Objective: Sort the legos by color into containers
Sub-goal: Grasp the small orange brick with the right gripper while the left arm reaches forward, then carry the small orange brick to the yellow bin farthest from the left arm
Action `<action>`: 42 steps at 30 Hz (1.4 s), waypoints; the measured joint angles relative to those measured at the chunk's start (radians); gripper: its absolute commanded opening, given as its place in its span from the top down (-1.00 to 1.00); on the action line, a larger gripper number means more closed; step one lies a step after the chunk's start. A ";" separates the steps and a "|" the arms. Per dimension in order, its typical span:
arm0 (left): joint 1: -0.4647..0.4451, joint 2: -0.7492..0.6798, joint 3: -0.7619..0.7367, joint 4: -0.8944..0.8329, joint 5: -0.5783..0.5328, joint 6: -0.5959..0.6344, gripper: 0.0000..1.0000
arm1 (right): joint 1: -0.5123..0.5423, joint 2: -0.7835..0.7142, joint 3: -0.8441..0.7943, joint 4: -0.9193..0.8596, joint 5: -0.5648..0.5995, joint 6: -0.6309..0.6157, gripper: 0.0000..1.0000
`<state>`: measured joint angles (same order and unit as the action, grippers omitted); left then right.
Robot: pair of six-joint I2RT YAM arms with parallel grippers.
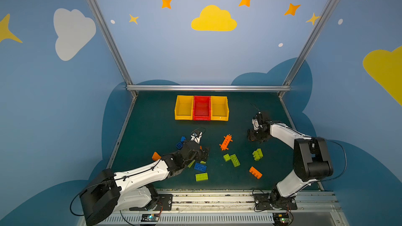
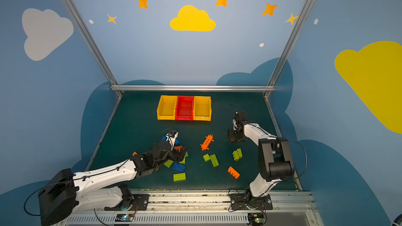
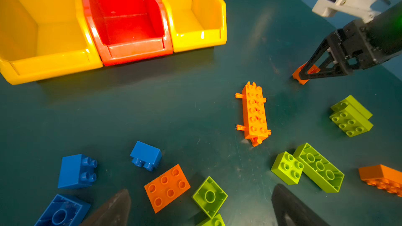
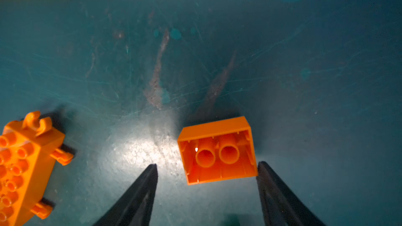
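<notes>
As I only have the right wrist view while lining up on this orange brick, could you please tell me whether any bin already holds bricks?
Observer: None yet. The left yellow bin, red bin and right yellow bin all look empty in both top views.
Operator: Thank you. Where is the other arm working?
Observer: The left claw is open above an orange six-stud brick and an upturned lime brick, on the left of the table.
</notes>
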<state>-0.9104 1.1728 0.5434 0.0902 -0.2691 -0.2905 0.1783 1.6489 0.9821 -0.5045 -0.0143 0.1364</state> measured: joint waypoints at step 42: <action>0.000 -0.071 -0.001 0.001 -0.014 0.002 -1.00 | 0.071 0.053 0.225 -0.178 0.004 0.025 0.30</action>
<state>-0.9104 1.1023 0.5426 0.0910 -0.2829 -0.2882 0.2497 1.7016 1.2072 -0.6827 -0.0101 0.1616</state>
